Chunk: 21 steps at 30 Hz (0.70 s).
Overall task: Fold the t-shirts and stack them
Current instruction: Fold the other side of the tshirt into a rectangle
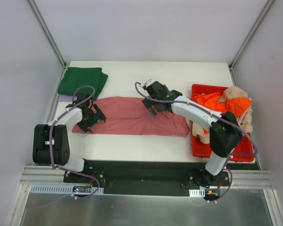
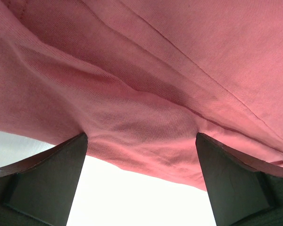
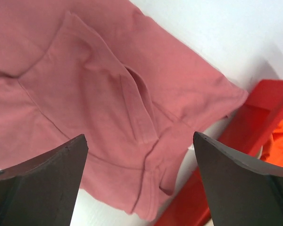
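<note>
Top external: left gripper and right gripper hang spread, empty, over rose t-shirt.

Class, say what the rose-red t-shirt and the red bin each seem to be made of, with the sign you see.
The rose-red t-shirt looks like soft knitted cloth, probably cotton jersey, matte: fine weave, stitched seams and wrinkles show. The red bin seems to be rigid moulded plastic, smooth: straight, even walls of uniform colour.

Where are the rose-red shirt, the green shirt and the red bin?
rose-red shirt [image 1: 127,115], top view, middle of the cloth.
green shirt [image 1: 82,81], top view, centre of the fold.
red bin [image 1: 203,88], top view, far left rim.
</note>
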{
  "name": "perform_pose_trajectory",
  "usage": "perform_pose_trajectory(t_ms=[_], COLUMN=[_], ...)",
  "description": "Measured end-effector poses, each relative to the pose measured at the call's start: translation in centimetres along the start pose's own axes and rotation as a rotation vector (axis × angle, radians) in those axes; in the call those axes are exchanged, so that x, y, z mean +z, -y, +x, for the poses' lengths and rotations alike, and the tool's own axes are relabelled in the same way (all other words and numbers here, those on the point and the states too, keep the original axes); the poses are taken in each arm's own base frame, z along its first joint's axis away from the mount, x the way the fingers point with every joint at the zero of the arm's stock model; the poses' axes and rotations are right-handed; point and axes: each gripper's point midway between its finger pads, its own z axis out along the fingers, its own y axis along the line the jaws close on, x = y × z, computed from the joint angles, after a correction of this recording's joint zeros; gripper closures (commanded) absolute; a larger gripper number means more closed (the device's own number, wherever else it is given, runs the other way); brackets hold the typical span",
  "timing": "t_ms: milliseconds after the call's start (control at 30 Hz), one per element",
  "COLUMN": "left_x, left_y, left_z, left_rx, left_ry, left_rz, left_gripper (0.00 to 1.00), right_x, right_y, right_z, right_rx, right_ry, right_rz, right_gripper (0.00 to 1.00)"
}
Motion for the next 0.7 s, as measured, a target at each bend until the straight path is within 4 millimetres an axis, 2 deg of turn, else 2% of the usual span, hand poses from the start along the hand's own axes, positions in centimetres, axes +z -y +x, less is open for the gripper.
perform_pose_trajectory(t_ms=[67, 133, 267, 467, 600, 700], left_x=[0.0, 0.0, 0.0, 0.0, -0.1, -0.1], left_y=[0.0, 0.0, 0.0, -0.2, -0.3, -0.3], left_z=[0.0, 0.0, 0.0, -0.3, -0.4, -0.4], left_rx=[0.0, 0.001, 0.001, -0.008, -0.026, -0.031], left_ry=[0.0, 0.0, 0.0, 0.003, -0.005, -0.008], left_rz=[0.001, 0.001, 0.0, -0.001, 0.01, 0.014], left_gripper=[0.01, 0.01, 0.01, 0.01, 0.01, 0.01], right_x=[-1.0, -1.0, 0.7, 3.1, 4.5, 5.4], right_y=[0.6, 1.0, 1.6, 2.5, 3.7, 5.6], right_z=[0.8, 1.7, 4.5, 6.9, 7.4, 7.1], right_rx=[0.007, 0.006, -0.013, -0.02, -0.019, -0.004], right_ry=[0.007, -0.013, -0.115, -0.217, -0.271, -0.295], right_rz=[0.004, 0.011, 0.042, 0.054, 0.065, 0.101], right_gripper=[0.04, 0.04, 0.04, 0.04, 0.04, 0.04])
